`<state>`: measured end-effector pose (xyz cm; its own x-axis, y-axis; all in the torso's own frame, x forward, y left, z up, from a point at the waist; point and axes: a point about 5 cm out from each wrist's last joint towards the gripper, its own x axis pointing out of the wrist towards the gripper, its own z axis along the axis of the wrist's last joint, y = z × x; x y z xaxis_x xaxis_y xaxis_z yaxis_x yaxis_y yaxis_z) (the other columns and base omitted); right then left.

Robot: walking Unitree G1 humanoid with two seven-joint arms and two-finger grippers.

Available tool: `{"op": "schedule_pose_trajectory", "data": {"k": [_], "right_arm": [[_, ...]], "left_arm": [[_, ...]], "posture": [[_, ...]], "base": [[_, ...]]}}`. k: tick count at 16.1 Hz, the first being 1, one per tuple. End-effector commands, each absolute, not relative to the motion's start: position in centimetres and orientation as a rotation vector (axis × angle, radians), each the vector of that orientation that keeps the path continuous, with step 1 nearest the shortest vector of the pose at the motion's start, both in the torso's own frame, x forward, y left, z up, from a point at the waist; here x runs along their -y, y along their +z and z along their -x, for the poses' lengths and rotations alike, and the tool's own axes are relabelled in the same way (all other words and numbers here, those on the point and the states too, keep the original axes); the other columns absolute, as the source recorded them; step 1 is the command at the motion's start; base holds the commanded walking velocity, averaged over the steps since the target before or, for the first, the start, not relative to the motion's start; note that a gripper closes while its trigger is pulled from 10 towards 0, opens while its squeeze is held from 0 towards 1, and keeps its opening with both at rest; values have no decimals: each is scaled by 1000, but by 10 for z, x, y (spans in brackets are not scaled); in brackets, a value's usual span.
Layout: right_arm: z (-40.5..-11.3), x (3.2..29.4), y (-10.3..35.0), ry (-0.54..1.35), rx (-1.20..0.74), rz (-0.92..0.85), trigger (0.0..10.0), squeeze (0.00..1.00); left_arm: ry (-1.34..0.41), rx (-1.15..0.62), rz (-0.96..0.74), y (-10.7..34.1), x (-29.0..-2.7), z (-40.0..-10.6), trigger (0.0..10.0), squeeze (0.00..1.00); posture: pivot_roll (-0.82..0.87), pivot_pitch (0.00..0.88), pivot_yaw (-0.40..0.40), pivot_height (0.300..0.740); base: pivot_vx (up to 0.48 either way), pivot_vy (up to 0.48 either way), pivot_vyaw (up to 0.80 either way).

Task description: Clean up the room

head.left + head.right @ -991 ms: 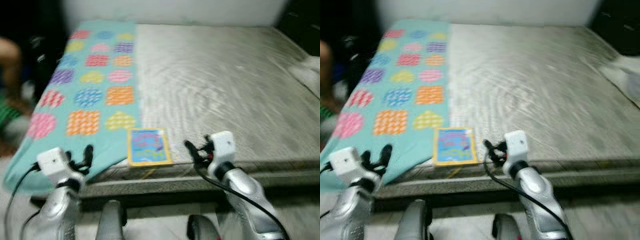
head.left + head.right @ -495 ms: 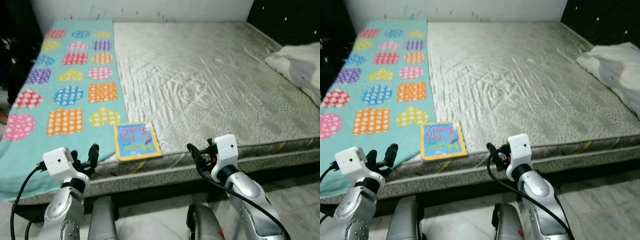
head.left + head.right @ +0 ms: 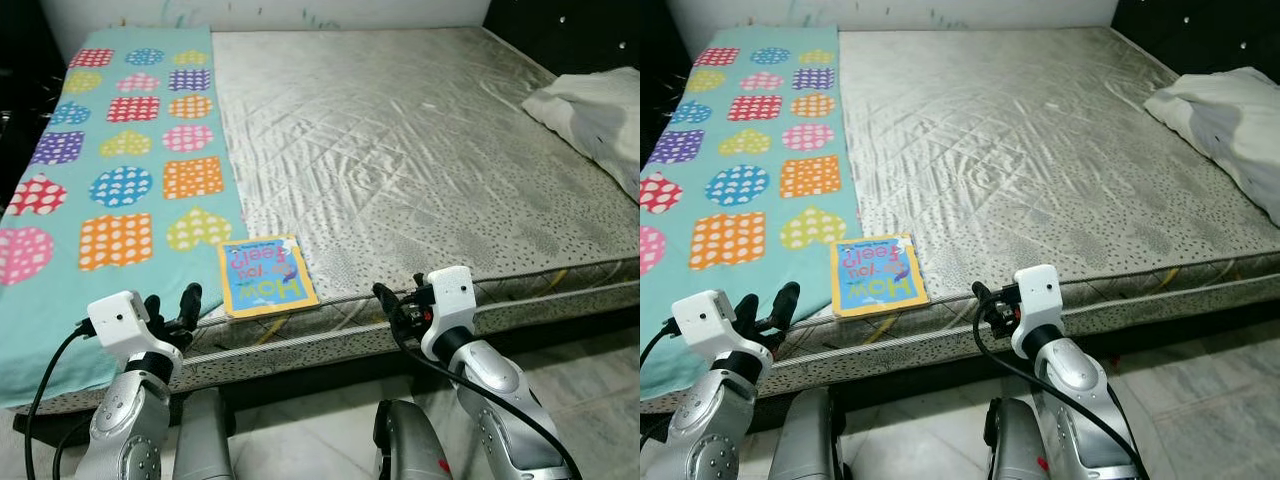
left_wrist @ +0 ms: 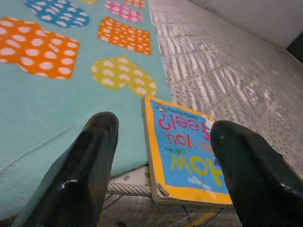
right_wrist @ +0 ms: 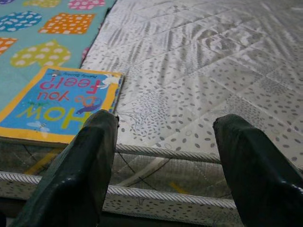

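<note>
— Where is the picture book?

— The picture book point(image 3: 264, 276), yellow-bordered with a blue cover, lies flat at the near edge of the bed point(image 3: 420, 150), its left side just overlapping the teal blanket point(image 3: 120, 170) patterned with dotted hearts, circles and squares. The blanket covers the left strip of the grey mattress.

— And the claws?

— The left claw point(image 3: 170, 312) hovers at the near edge of the bed, over the blanket's hem, just left of the book and not touching it. Its two black fingers point(image 4: 85, 161) stand wide apart. The right claw point(image 3: 395, 305) hangs at the mattress edge to the right of the book, also spread wide and holding nothing.

— Anything else on the bed?

— A white pillow point(image 3: 595, 105) sits at the far right side, well apart from the book. Pale tiled floor point(image 3: 1200, 400) shows below the bed.
</note>
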<state>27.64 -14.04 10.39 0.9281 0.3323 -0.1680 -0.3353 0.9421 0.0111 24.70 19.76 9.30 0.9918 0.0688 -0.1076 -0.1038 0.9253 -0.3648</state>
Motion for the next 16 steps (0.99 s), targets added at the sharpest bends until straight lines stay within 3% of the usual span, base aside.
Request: {"op": "schedule_pose_trajectory", "data": {"k": [1, 13, 16], "right_arm": [[-278, 143, 105, 334, -168, 16, 10000, 0], [-280, 143, 107, 336, -157, 35, 10000, 0], [-280, 144, 106, 331, -162, 29, 10000, 0]], "left_arm": [[80, -71, 371, 98, -199, -248, 10000, 0], [60, -69, 359, 99, -197, -251, 10000, 0], [105, -102, 363, 96, -199, -252, 10000, 0]], "posture": [[-121, 141, -48, 550], [-121, 138, -45, 550], [-121, 137, -45, 550]], "base": [[296, 0, 0], [331, 0, 0], [0, 0, 0]]}}
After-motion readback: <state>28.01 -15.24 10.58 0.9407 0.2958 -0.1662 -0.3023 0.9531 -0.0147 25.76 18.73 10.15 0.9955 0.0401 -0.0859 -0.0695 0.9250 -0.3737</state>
